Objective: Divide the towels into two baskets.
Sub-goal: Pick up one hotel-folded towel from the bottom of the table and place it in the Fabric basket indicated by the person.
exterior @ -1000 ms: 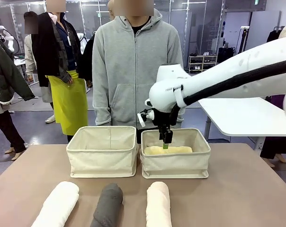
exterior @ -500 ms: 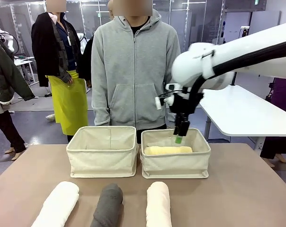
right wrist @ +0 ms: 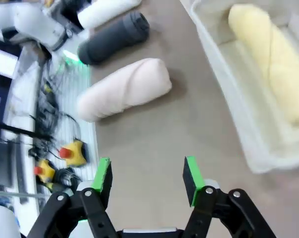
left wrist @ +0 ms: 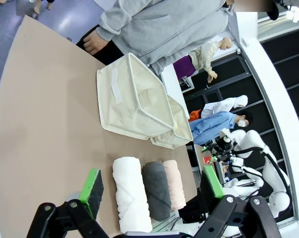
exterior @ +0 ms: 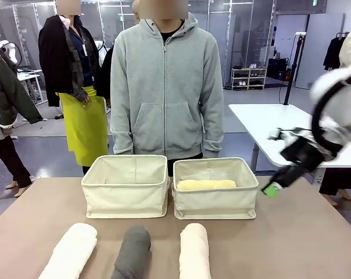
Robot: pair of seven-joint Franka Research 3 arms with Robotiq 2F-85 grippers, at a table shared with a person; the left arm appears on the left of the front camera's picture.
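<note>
Two cream canvas baskets stand side by side at the far side of the table. The left basket (exterior: 126,189) is empty; the right basket (exterior: 217,200) holds the pale yellow towel (exterior: 206,185). A white towel (exterior: 71,250), a dark grey towel (exterior: 132,250) and a cream towel (exterior: 194,251) lie in a row near the front edge. My right gripper (exterior: 272,189) hovers blurred to the right of the right basket, open and empty (right wrist: 147,179), with the cream towel (right wrist: 124,89) ahead of it. My left gripper (left wrist: 152,186) is open above the front edge, looking at the three towels (left wrist: 131,193).
A person in a grey hoodie (exterior: 164,87) stands right behind the baskets, hands down. Clothed mannequins stand at the back left. A white table (exterior: 280,125) sits beyond the right corner. Bare tabletop (exterior: 303,232) lies to the right of the cream towel.
My right arm has pulled out from over the right basket and swung right and up, clear of its wall. The pale yellow towel stays in that basket.
</note>
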